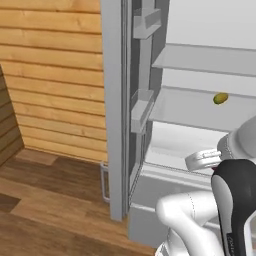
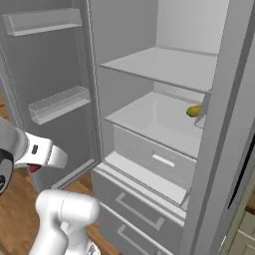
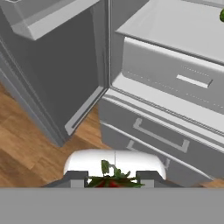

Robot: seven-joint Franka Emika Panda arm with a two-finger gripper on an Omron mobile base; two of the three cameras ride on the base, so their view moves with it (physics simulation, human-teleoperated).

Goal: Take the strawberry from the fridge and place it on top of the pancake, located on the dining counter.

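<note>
Fridge (image 2: 219,149) stands open, left door (image 2: 50,74) swung wide with two bins sticking out of its inner face, right door edge close along the right side. Middle shelf (image 2: 154,119) mostly bare, only a yellow-green fruit (image 2: 193,111) at its far right; top shelf (image 2: 164,64) bare, inner drawer (image 3: 175,78) and two lower drawers (image 3: 157,135) closed. Wood floor (image 1: 45,200) in front of the left door is open room.

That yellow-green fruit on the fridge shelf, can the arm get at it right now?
Probably not: the tool is shut on the strawberry, though the fridge is open and the fruit lies unobstructed.
</note>
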